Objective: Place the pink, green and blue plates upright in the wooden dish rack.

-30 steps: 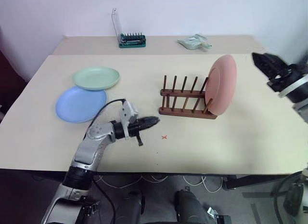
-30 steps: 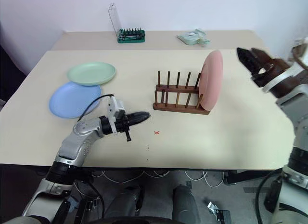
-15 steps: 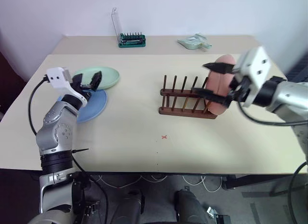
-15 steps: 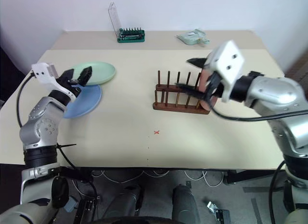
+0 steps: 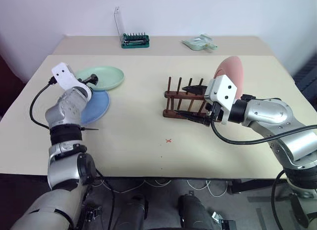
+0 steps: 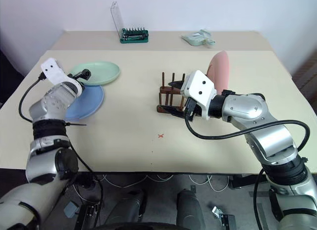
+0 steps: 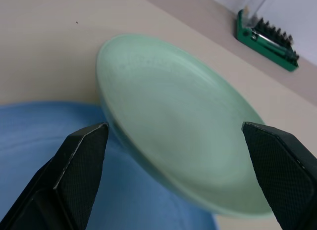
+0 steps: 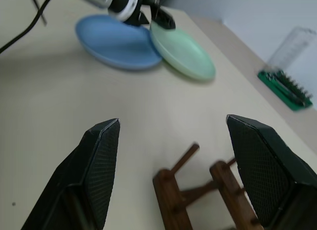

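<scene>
While both grippers (image 5: 90, 82) (image 5: 194, 104) gape empty, beige table (image 5: 148, 151), white wall (image 5: 198, 12) behind, two plates (image 5: 101, 77) flat.

Lab: bare table (image 5: 148, 141), screwdriver-bit case (image 5: 135, 40), cables.

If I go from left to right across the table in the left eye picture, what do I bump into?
Left hand → green plate → wooden dish rack → right hand → pink plate. The blue plate lies partly under the green one, so it shares that stretch.
</scene>
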